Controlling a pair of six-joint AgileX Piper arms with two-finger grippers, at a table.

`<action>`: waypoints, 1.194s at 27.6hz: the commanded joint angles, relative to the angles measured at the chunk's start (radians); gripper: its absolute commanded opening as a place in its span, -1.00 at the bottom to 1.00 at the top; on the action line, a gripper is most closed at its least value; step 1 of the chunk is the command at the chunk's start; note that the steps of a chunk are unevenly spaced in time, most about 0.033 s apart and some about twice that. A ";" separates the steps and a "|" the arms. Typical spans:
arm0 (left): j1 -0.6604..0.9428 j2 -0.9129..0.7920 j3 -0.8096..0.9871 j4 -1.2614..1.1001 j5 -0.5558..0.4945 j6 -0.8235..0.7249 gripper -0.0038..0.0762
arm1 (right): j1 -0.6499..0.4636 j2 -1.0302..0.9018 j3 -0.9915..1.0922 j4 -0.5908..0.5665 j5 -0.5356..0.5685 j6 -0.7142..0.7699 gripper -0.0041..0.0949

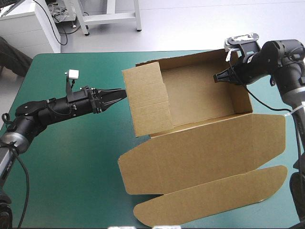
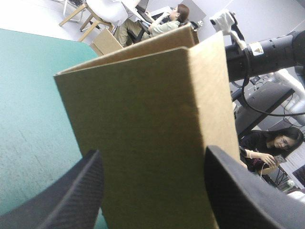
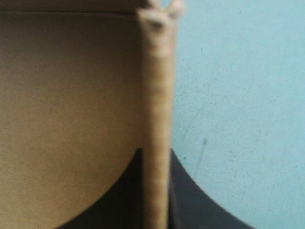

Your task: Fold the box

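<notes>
The brown box (image 1: 200,95) stands as an open tray in the middle of the table, its lid (image 1: 205,148) lying flat toward the near edge. Its left end flap (image 1: 147,100) stands raised. My left gripper (image 1: 119,93) points at that flap's outer face from the left. In the left wrist view the gripper (image 2: 152,152) is open, with the flap (image 2: 143,109) just ahead between the black fingers (image 2: 71,191). My right gripper (image 1: 220,76) reaches over the right end wall. It is shut on the wall's rim (image 3: 157,86), the right gripper (image 3: 156,151) all but shut around it.
The lid's rounded tuck flap (image 1: 209,198) reaches close to the table's near edge. The box's far wall (image 1: 190,59) stands near the table's far edge. Teal-green cover (image 1: 71,157) spreads under and in front of the left arm.
</notes>
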 commanded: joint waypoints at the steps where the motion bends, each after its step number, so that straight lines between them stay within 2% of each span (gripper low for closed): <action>1: -0.005 -0.065 -0.028 -0.131 0.120 -0.008 0.20 | 0.000 -0.041 -0.034 0.013 -0.067 0.004 -0.95; 5: -0.045 -0.077 -0.028 -0.124 0.118 -0.010 0.20 | 0.000 -0.041 -0.034 0.019 -0.069 0.010 -0.95; 11: -0.142 -0.077 -0.052 -0.068 -0.067 -0.053 0.19 | 0.059 -0.041 -0.034 -0.014 -0.072 0.058 -0.93; 16: -0.209 -0.077 -0.167 0.189 -0.262 -0.265 0.19 | 0.152 -0.036 -0.034 -0.117 -0.082 0.130 -0.94; 22: -0.301 -0.077 -0.259 0.643 -0.432 -0.657 0.19 | 0.216 -0.025 -0.034 -0.118 -0.115 0.148 -0.94; 25: -0.321 -0.077 -0.262 0.766 -0.482 -0.794 0.19 | 0.244 -0.023 -0.034 -0.120 -0.121 0.169 -0.94; 27: -0.328 -0.075 -0.262 0.813 -0.498 -0.831 0.19 | 0.260 -0.021 -0.034 -0.120 -0.138 0.179 -0.94; 33: -0.333 -0.032 -0.269 1.023 -0.457 -1.018 0.19 | 0.315 -0.020 -0.034 -0.120 -0.184 0.212 -0.94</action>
